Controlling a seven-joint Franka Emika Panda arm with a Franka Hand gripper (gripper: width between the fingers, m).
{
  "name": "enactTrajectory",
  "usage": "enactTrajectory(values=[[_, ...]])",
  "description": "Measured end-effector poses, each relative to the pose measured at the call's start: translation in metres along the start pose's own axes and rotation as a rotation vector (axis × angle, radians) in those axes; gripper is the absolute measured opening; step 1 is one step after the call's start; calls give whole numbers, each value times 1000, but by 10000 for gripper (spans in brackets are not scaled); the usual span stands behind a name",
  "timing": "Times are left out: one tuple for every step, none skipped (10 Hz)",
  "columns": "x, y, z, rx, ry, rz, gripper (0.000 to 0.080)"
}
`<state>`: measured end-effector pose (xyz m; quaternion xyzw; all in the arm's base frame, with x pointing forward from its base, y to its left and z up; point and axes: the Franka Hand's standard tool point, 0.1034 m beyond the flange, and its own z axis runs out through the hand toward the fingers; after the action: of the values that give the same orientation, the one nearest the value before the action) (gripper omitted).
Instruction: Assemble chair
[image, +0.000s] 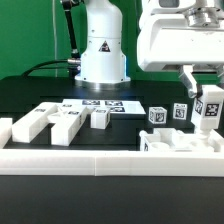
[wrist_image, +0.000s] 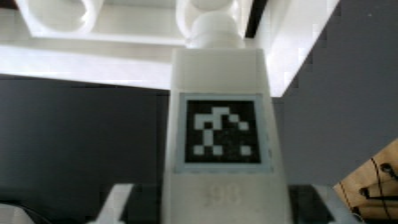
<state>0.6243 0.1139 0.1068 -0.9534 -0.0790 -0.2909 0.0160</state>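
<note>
Wrist view: gripper (wrist_image: 222, 203) jaws pinch a white chair post (wrist_image: 222, 90) by its sides, with the tag facing the camera. Exterior view: I see the post upright at that view's right, above the chair seat block (image: 180, 143) (contact not clear). Loose parts (image: 65, 125) lie well apart, toward that view's left.

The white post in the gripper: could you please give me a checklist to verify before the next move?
1. Gripper closed on the white post: ok.
2. Tag on the post is readable in the wrist view: ok.
3. Post tip lined up with the round hole in the white base piece: cannot tell.
4. Gap between post and base piece: cannot tell.
5. Loose parts lie apart from the post, at the exterior view's left: ok.
</note>
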Motion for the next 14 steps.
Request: enactTrajectory(values=[[-1,0,1,0,-3,-1,291],[-3,1,2,-1,-5,0,291],[-4,2,4,-2,-7,0,291],[-4,2,5,-3,-9,0,291],[-4,2,6,-3,-7,0,291],[-3,2,6,-3,-5,0,291],[-5,1,7,-2,-8,-1,291],[-8,1,9,-2,-12,-2,291],[-10,2,11,-3,-13,-3,291],[-14,2,13,-4,-16,-6,291],[-16,2,14,-6,-8,-7,291],[-16,3,14,-9,12,-8,291],[-17,3,14,-12,29,-9,291],[-17,1,15,-12,41,-12,291]])
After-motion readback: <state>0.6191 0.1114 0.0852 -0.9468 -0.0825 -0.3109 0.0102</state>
